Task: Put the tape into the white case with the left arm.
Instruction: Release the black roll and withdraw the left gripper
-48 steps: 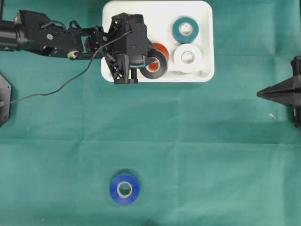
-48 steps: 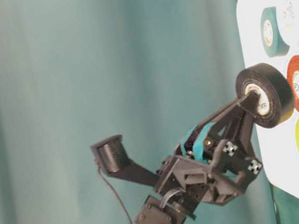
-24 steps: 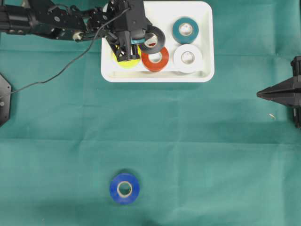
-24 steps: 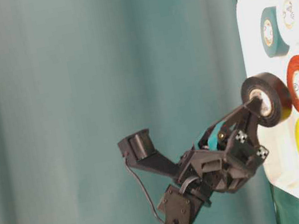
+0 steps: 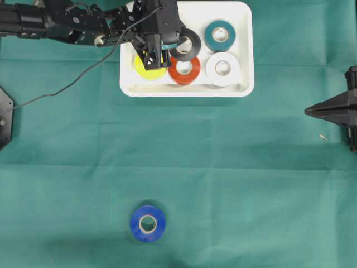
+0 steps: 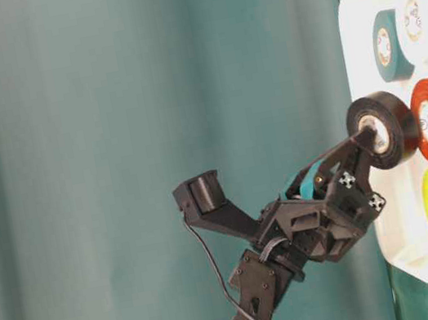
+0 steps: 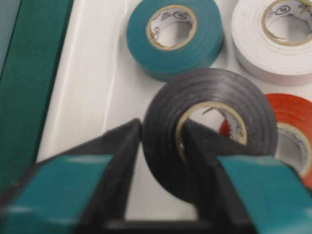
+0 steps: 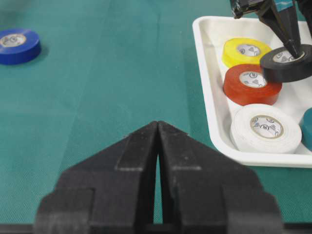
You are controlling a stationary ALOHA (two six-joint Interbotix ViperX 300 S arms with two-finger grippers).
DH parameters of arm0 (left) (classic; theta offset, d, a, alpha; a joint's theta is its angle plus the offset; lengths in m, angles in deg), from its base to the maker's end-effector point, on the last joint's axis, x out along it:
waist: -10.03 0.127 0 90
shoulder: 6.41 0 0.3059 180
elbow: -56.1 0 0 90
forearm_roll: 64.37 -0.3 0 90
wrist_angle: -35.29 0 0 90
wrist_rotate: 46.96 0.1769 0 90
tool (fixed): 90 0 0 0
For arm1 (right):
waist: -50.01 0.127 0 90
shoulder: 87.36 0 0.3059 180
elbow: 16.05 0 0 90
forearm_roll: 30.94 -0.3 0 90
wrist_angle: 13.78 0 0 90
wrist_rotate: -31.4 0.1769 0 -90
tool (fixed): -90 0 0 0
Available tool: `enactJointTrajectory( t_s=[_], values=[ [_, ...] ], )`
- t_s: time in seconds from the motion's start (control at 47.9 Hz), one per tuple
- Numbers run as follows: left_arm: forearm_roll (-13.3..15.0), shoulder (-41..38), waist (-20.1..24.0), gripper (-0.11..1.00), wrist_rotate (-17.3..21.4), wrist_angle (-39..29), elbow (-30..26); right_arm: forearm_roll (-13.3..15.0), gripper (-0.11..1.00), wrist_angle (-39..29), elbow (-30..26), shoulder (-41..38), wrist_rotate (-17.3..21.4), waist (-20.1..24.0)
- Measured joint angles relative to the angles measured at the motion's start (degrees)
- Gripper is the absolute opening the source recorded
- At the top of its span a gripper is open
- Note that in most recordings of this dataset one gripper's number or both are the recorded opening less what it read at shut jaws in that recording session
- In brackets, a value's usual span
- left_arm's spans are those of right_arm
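The white case (image 5: 240, 89) sits at the back of the table and holds yellow (image 5: 146, 70), red (image 5: 187, 71), white (image 5: 222, 68) and teal (image 5: 220, 34) rolls. My left gripper (image 5: 176, 46) reaches into it. Its teal-banded fingers are still closed on the wall of a black tape (image 5: 186, 43), one outside and one in the core. In the left wrist view the gripper (image 7: 162, 124) hugs that tape (image 7: 214, 85) low over the case floor (image 7: 92, 73), and the roll overlaps the red one. My right gripper (image 5: 309, 111) rests shut at the right edge.
A blue tape roll (image 5: 148, 223) lies alone on the green cloth near the front, well away from both arms. The left arm's thin black cable (image 5: 61, 92) trails over the cloth to the left of the case.
My left gripper has carried the black tape from above the case's front rim back into the case and lowered it beside the red roll. The right arm has not moved.
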Motion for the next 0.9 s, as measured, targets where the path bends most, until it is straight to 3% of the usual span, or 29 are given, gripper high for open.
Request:
enactJointTrajectory(
  t_s=[0.146, 0.23, 0.605, 0.898],
  values=[
    [0.0, 0.0, 0.4, 0.88, 0.1, 0.1, 0.0, 0.0, -0.09, 0.0, 0.1, 0.0, 0.1, 0.0],
    [0.0, 0.0, 0.4, 0.99, 0.1, 0.1, 0.4, -0.1, -0.09, 0.0, 0.1, 0.0, 0.1, 0.0],
    [0.0, 4.2, -0.8, 1.0, -0.5, 0.2, 4.7, 0.0, -0.09, 0.0, 0.1, 0.0, 0.1, 0.0],
    [0.1, 10.5, -8.3, 0.99, -1.2, 0.4, 9.6, 0.0, -0.09, 0.0, 1.2, 0.0, 0.1, 0.0]
  ],
)
